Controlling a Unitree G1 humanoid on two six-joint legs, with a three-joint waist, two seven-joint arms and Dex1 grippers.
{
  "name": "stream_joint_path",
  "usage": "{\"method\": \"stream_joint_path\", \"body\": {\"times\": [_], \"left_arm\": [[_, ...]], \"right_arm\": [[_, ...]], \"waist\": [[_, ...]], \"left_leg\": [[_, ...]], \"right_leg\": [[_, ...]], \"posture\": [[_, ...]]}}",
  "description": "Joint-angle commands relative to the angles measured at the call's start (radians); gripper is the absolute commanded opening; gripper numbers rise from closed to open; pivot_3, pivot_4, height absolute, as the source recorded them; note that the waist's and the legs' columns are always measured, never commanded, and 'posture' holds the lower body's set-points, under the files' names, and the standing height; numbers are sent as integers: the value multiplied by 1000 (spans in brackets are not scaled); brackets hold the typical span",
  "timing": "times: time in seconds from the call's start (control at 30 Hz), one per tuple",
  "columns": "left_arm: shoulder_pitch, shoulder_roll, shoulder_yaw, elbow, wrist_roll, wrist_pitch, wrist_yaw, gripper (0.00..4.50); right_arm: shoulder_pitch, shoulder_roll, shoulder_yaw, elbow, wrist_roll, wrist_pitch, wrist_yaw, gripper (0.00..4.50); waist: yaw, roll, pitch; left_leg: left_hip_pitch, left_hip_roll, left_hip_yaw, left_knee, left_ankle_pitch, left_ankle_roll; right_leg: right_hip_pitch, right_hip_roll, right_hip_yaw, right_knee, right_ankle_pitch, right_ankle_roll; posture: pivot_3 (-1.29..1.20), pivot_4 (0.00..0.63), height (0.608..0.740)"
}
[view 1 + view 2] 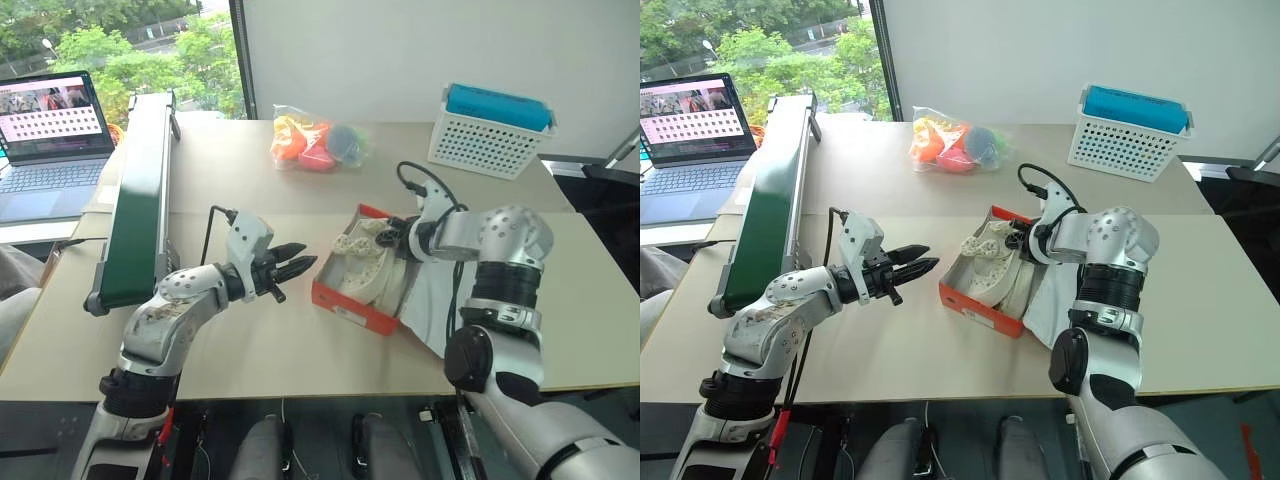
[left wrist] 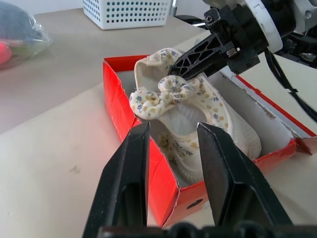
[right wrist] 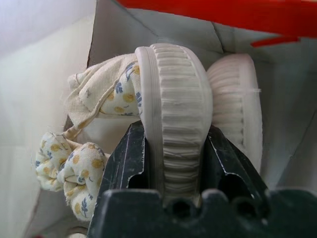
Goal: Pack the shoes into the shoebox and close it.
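Note:
The orange-red shoebox (image 1: 350, 305) lies open on the table, its white lid (image 1: 430, 300) folded out flat under my right arm. Both cream floral shoes (image 1: 365, 262) sit inside it, one with a bow (image 2: 168, 96) at the top. My right gripper (image 3: 173, 131) reaches down into the box, shut on the ribbed sole of one shoe (image 3: 181, 99). The other shoe (image 3: 240, 109) lies just beside the held one. My left gripper (image 1: 308, 256) hovers a little off the box's left end, pointing at it, fingers (image 2: 129, 173) apart with nothing between them.
A green conveyor (image 1: 135, 190) runs along the table's left side, with a laptop (image 1: 50, 140) beyond it. A bag of colourful toys (image 1: 315, 145) lies at the back middle. A white perforated basket (image 1: 490, 140) stands at the back right.

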Motion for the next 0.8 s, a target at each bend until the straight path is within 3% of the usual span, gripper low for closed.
{"method": "stream_joint_path", "body": {"times": [0.03, 0.17, 0.43, 0.57, 0.8], "left_arm": [[-15, -7, -5, -12, 13, -39, -10, 1609], [-1, 20, -27, -33, 14, -60, -66, 1609], [27, 162, -29, -37, 26, -111, -215, 1609], [31, 178, -32, -44, 27, -112, -232, 1609], [47, 171, -42, -97, 14, -89, -236, 1609]], "right_arm": [[-3, -50, 187, 70, -61, -73, 151, 1182], [-3, -102, 377, 153, -136, -161, 314, 1182], [23, -182, 545, 177, -235, -250, 497, 1182], [106, -273, 708, -39, -239, -241, 650, 1182], [222, -402, 823, -443, -128, -139, 851, 1182]], "waist": [[0, 0, 0], [0, 0, 0], [8, 0, -1], [19, 0, -1], [27, 0, -1]], "left_leg": [[0, 0, 0, 0, 0, 0], [1, 0, 0, 0, 0, 0], [2, 0, -1, 0, 0, 0], [2, 0, -2, 0, -1, 1], [2, 0, -2, 0, -1, 1]], "right_leg": [[0, 0, 0, 0, 0, 0], [1, 0, 0, 0, 0, 0], [2, 0, -1, -1, 0, 0], [4, -1, -2, -2, 0, 1], [4, -1, -2, -3, -1, 1]], "posture": [[0, 150, 699], [0, 150, 699], [0, 150, 699], [0, 150, 699], [0, 150, 699]]}}
